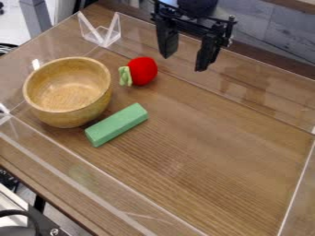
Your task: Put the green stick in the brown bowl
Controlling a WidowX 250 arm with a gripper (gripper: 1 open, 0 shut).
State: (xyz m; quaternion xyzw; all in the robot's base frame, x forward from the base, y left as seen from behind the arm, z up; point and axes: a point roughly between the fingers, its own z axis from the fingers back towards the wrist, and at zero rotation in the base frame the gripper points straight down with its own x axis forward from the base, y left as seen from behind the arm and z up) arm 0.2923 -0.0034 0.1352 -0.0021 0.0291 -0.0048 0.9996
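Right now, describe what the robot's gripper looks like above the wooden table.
The gripper is all black, a blocky body from which long, narrow fingers point downward, each tapering slightly to its tip. No coloured markings or labels show. Dark hardware sits above the body, but the frame's top edge crops it, so no cables can be made out.

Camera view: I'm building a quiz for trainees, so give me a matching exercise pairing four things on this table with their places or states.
Things:
1. green stick
2. brown bowl
3. red round toy
4. claw

Descriptions:
A. open, hanging above the table
B. empty, at the left
C. lying flat just right of the bowl's near side
D. behind the stick, right of the bowl

Pairs: 1-C, 2-B, 3-D, 4-A
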